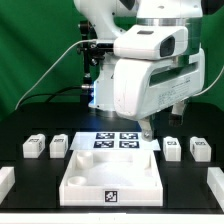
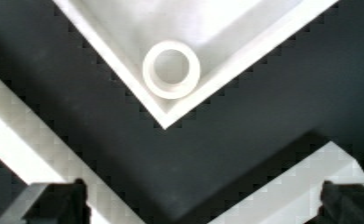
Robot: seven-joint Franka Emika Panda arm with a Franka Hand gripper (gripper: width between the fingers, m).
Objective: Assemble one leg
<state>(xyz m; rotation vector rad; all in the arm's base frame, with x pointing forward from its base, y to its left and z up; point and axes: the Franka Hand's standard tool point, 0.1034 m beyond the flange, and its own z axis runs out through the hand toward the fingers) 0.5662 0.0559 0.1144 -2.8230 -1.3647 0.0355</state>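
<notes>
pincer (image 1: 147, 127): spread wide, nothing between the fingers (image 2: 46, 205)
pincer place: right of the frame centre, above the worktop by the near right corner of the tray (image 1: 85, 190)
leg (image 1: 172, 146): on the black worktop (image 1: 15, 135), just right of the pincer, not touched
tray: white, lower middle

The exterior view looks across the black desk (image 1: 185, 195) from slightly above, facing the white robot arm (image 1: 150, 70) at middling range. The wrist view looks steeply down past the gripper (image 2: 197, 205), very close. Both views take in a corner of the large white square plastic tray (image 1: 80, 188) (image 2: 161, 108).
</notes>
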